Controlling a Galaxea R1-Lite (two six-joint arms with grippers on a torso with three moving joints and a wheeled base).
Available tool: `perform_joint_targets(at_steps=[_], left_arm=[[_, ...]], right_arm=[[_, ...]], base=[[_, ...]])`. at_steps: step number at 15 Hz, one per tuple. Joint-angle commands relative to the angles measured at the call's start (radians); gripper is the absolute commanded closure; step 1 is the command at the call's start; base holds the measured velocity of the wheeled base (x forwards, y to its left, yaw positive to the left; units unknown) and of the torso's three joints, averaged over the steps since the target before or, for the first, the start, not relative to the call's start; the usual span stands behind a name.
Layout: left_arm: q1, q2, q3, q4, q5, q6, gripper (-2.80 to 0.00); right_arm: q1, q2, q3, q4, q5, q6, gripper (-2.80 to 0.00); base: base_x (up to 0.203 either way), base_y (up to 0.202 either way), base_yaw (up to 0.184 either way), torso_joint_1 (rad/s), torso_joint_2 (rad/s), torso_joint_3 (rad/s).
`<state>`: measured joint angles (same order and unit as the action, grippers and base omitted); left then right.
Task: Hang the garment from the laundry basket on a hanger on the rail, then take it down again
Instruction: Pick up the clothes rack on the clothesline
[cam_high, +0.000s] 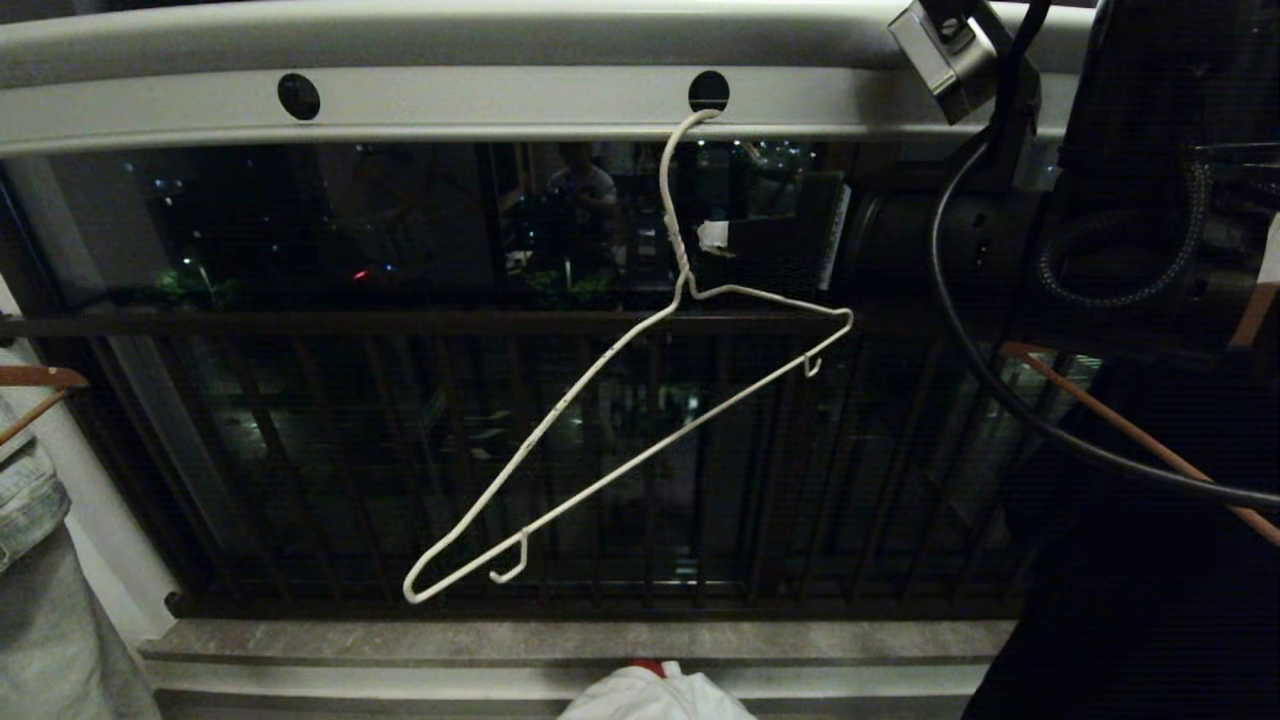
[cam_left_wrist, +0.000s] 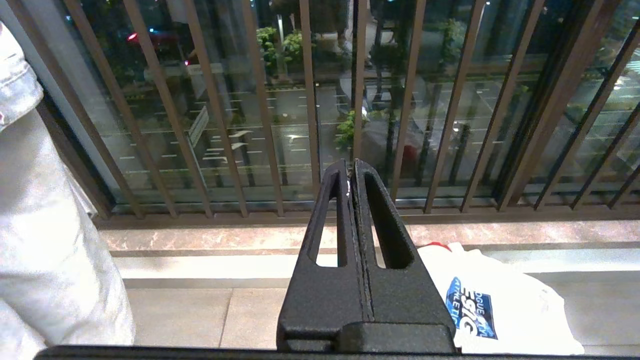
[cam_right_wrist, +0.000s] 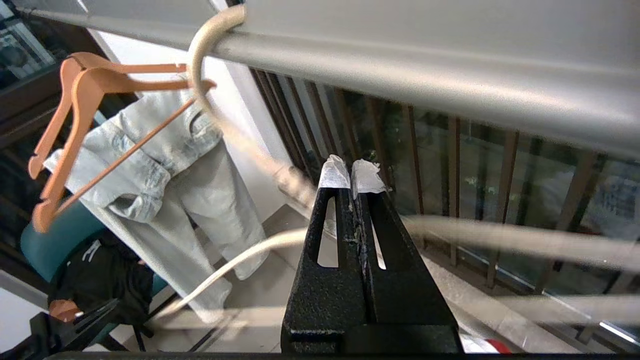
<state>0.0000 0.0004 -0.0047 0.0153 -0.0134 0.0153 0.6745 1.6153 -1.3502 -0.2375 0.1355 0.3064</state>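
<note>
Hanging steeply tilted from a round dark hole in the long pale grey metal rail, the thin off-white wire hanger is bare, with open air all around. The right gripper, fingers pressed together on nothing, sits just beside its neck. The left gripper, also closed and empty, points at dark balcony bars. The white T-shirt with its blue chest print lies low, partly hidden.

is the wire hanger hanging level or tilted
Tilted. The hanger hooks into a hole of the rail, bare, one arm tip high near the right gripper, the other dropped low.
</note>
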Motion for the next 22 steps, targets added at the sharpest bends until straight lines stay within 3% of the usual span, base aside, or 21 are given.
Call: perform_joint_targets(at_steps=[1,22], left_arm=[[0.000,0.000,0.000,0.000,0.000,0.000,0.00],[0.000,0.000,0.000,0.000,0.000,0.000,0.00]], right_arm=[[0.002,0.005,-0.004,-0.002,0.001,0.002,0.00],[0.053,0.029,-0.003,-0.002,-0.007,0.005,0.00]], base=[[0.000,0.000,0.000,0.000,0.00,0.000],[0.000,0.000,0.000,0.000,0.00,0.000]])
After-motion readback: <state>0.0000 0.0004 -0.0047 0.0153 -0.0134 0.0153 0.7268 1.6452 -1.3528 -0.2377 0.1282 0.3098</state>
